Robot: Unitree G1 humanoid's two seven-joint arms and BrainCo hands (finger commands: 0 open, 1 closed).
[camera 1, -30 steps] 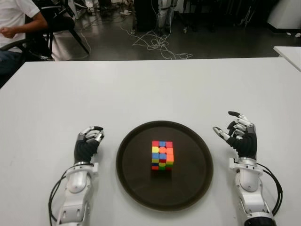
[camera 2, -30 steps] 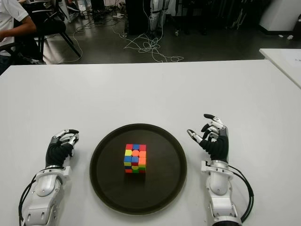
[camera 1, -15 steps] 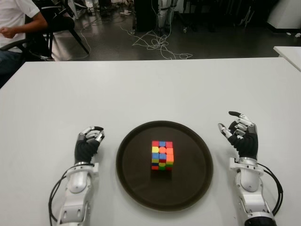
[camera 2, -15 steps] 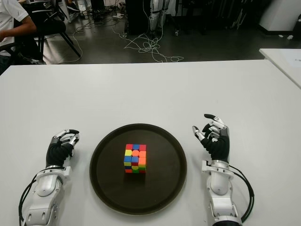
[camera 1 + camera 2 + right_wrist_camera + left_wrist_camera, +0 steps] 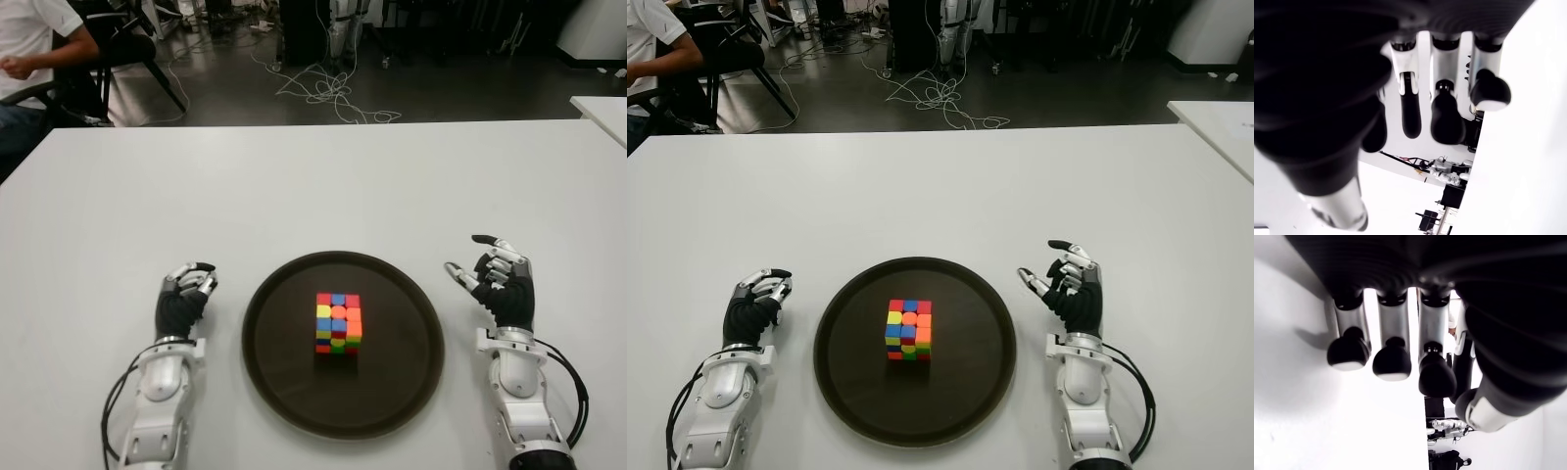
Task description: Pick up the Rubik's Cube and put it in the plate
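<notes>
The Rubik's Cube (image 5: 337,321) stands in the middle of the dark round plate (image 5: 392,377), with no hand touching it. My left hand (image 5: 191,279) shows left of the plate, its fingers curled and holding nothing; the left wrist view shows the curled fingertips (image 5: 1392,363) over bare white table. My right hand (image 5: 470,257) shows right of the plate, palm turned toward it, thumb and fingers spread apart and empty. In the right wrist view its fingers (image 5: 1442,115) hang loose with nothing between them.
The white table (image 5: 313,186) stretches far beyond the plate. A person (image 5: 29,49) sits on a chair at the far left behind it. Cables (image 5: 328,93) lie on the dark floor. Another white table's corner (image 5: 602,108) shows at the right.
My right hand's thumb drew in toward the fingers, then spread out again. The cube, the plate and my left hand have not moved.
</notes>
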